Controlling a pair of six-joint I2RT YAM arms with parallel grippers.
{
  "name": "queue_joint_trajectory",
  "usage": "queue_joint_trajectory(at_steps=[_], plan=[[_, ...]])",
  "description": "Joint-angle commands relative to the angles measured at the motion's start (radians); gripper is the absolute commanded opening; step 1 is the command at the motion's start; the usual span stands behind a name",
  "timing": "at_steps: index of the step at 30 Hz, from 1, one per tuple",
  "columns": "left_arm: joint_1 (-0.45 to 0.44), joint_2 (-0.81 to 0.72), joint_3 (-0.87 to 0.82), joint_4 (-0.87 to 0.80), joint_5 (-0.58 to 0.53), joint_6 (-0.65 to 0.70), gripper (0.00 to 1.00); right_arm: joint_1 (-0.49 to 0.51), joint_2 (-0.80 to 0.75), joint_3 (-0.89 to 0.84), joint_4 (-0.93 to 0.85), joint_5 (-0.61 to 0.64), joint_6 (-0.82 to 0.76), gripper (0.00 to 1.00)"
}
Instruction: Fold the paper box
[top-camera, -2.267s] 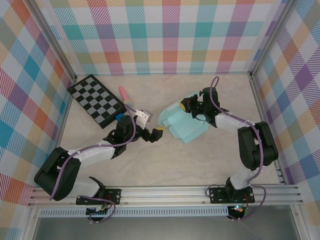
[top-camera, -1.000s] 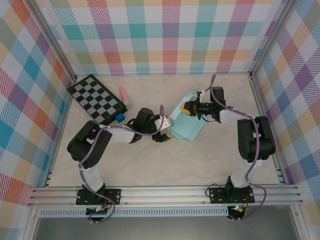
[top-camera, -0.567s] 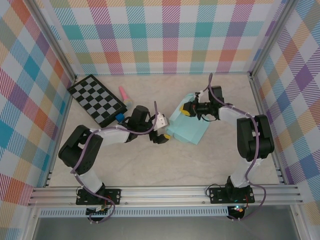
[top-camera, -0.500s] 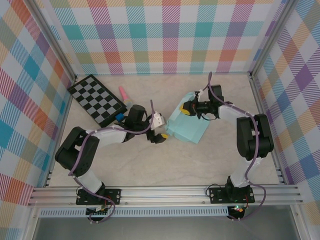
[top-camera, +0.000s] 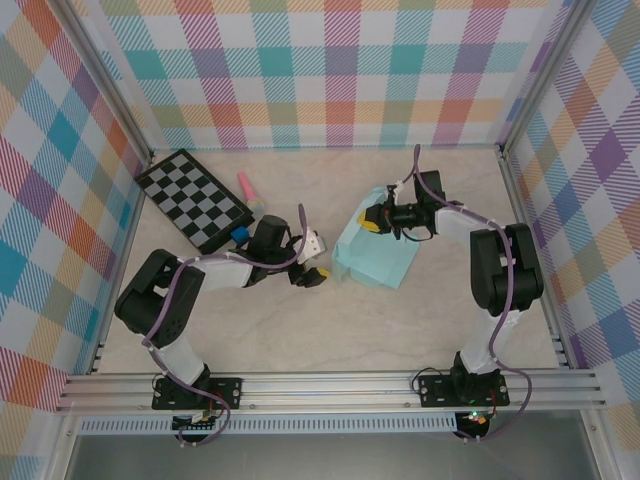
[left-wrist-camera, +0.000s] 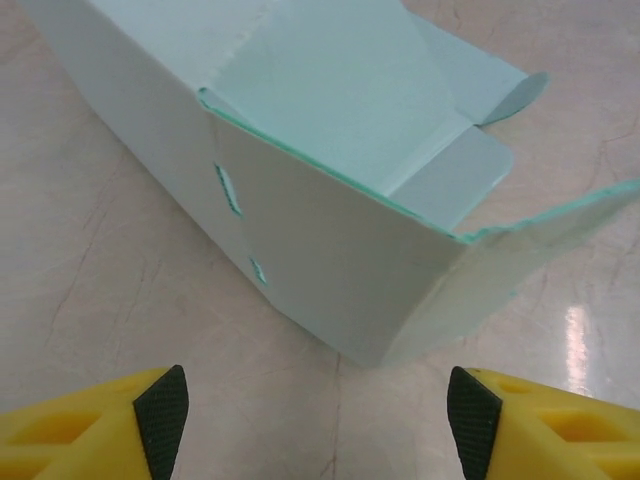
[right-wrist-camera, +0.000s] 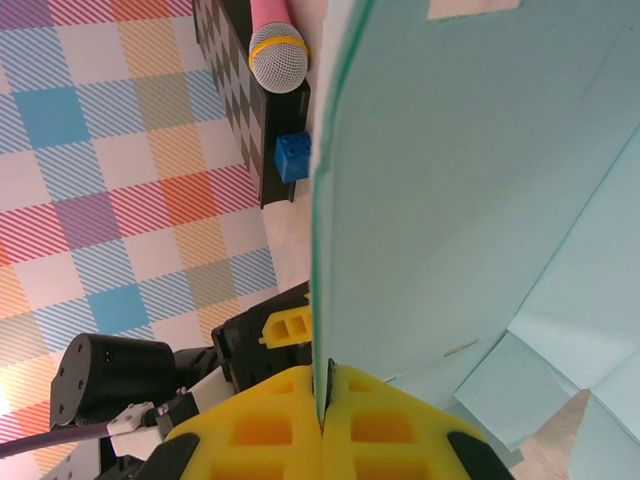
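The left gripper (top-camera: 314, 274) is backing away from the paper box (top-camera: 376, 262).
Its yellow fingers (left-wrist-camera: 90, 430) are standing wide apart, holding nothing. The right gripper (top-camera: 372, 221) is pinching the box's 11 o'clock edge, which is sitting mid-table.

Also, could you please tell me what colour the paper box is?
The paper box is pale mint-cyan, clearest in the left wrist view.
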Motion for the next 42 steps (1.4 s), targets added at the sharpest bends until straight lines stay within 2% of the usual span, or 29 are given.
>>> queue_joint_trajectory(at_steps=[1, 4, 10, 16, 30, 34, 42], plan=[[-0.026, 0.036, 0.038, 0.097, -0.03, -0.026, 0.67, 0.011, 0.012, -0.034, 0.035, -0.002, -0.005, 0.0], [-0.046, 0.068, 0.055, 0.134, -0.044, -0.054, 0.6, 0.013, 0.013, -0.058, 0.077, -0.004, 0.014, 0.0], [-0.08, 0.115, 0.094, 0.171, -0.074, -0.077, 0.55, 0.013, 0.011, -0.089, 0.114, -0.003, 0.025, 0.0], [-0.113, 0.138, 0.111, 0.227, -0.161, -0.127, 0.58, 0.013, 0.003, -0.141, 0.203, 0.002, 0.074, 0.0], [-0.192, 0.184, 0.13, 0.284, -0.263, -0.243, 0.62, 0.013, -0.056, -0.299, 0.426, 0.016, 0.114, 0.0], [-0.199, 0.189, 0.099, 0.38, -0.272, -0.36, 0.65, 0.011, -0.091, -0.367, 0.511, 0.073, 0.163, 0.0], [-0.208, 0.198, 0.038, 0.556, -0.281, -0.565, 0.68, 0.015, -0.214, -0.526, 0.674, 0.269, 0.269, 0.0]])
